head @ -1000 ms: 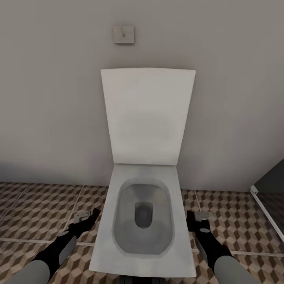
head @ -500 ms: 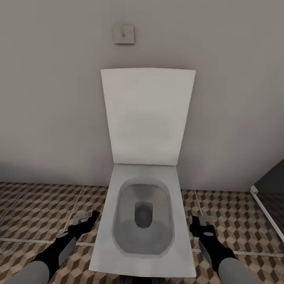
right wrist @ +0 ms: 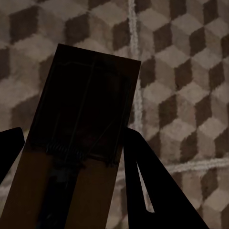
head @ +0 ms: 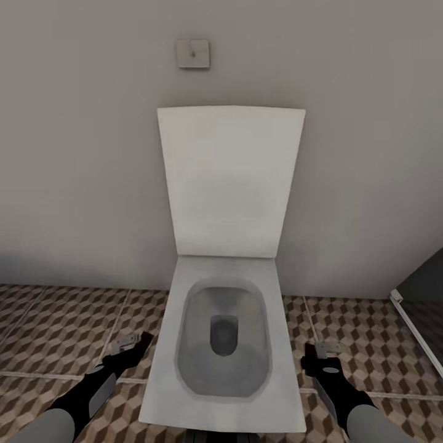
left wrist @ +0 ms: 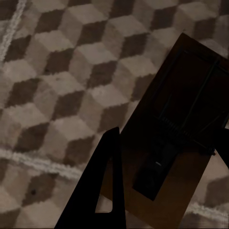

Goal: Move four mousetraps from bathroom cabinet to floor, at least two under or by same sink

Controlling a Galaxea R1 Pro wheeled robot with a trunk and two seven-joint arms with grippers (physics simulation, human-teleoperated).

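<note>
Both arms hang low over the bathroom floor point(head: 55, 320), 1 at each side of an open white toilet point(head: 224, 344). The left hand point(head: 130, 343) grasps 1 mousetrap point(left wrist: 179, 138) between its fingers; the right hand point(head: 324, 352) grips another mousetrap point(right wrist: 78, 143) above the tiles.

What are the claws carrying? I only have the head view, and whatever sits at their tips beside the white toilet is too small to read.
Observer: The left wrist view shows a flat brown wooden mousetrap with metal wire parts, between the fingers of the left claw.
Operator: And the right?
Observer: The right claw grips a second mousetrap of the same kind.
Operator: What lies beneath them?
Observer: Brown and beige cube-patterned floor tiles, crossed by pale grout lines.
</note>
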